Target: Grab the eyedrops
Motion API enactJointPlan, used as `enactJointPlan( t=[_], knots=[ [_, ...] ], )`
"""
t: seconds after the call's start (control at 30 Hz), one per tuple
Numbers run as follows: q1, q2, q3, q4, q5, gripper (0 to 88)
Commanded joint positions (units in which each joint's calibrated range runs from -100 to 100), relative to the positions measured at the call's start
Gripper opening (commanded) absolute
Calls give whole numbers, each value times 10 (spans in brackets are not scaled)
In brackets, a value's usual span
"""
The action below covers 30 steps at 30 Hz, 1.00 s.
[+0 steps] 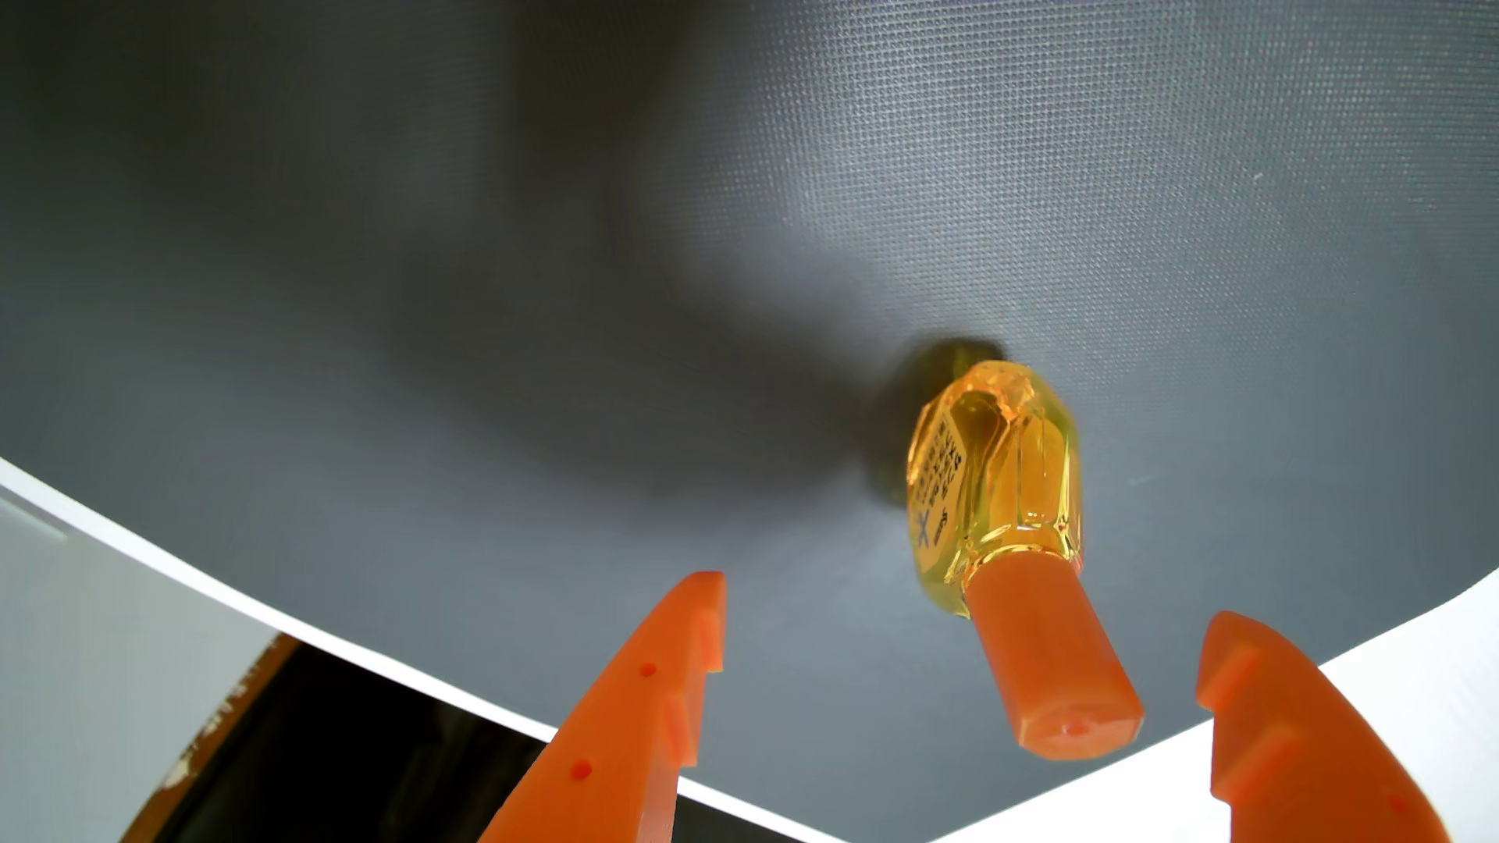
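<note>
Eyedrops: small clear yellow bottle (994, 478) with an orange cap (1054, 661), printed label on its left face, standing on the dark grey mat (568, 284); in the wrist view the cap points toward the camera
Pincer: orange pincer (961, 628) released, its two fingers spread wide, one finger (641, 713) left of the cap, the other (1298, 729) right of it
Contact: neither finger touches the bottle; the cap sits between them, nearer the right one
Mat: textured, with a white edge (243, 604) along its near side
Shadow: dark patch on the mat beside the bottle's base
</note>
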Motion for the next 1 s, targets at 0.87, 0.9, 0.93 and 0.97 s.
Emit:
enactJointPlan(
  t=[0.87, 0.9, 0.93, 0.97],
  knots=[
    [-30, 79, -46, -42, -58, 321],
    [-30, 80, -46, -42, -61, 310],
    [-30, 82, -46, -44, -61, 286],
    [-30, 83, -46, -45, -63, 255]
  ],
)
